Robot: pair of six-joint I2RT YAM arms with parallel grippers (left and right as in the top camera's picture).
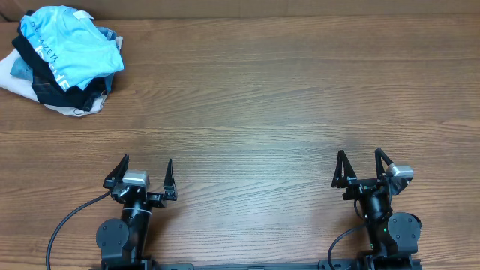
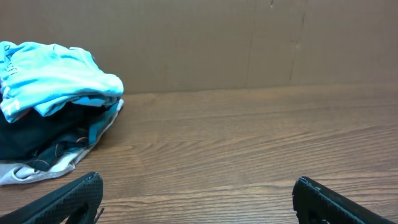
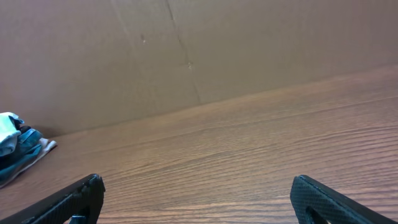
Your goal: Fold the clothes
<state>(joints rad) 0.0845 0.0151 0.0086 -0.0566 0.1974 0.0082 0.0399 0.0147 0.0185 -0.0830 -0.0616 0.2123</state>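
The light sky-blue shirt (image 1: 71,46) lies crumpled on top of a pile at the table's far left corner. It also shows in the left wrist view (image 2: 56,78), on the left. In the right wrist view only the pile's edge (image 3: 15,149) shows at far left. My left gripper (image 1: 146,169) is open and empty near the front edge, far from the pile; its fingers frame the left wrist view (image 2: 196,186). My right gripper (image 1: 362,163) is open and empty at the front right, and its fingers frame bare wood in the right wrist view (image 3: 196,186).
Under the shirt lie a black garment (image 1: 45,79) and white fabric (image 1: 15,75); dark and white cloth shows beneath it in the left wrist view (image 2: 43,146). A brown cardboard wall (image 2: 249,43) stands behind the wooden table (image 1: 262,105).
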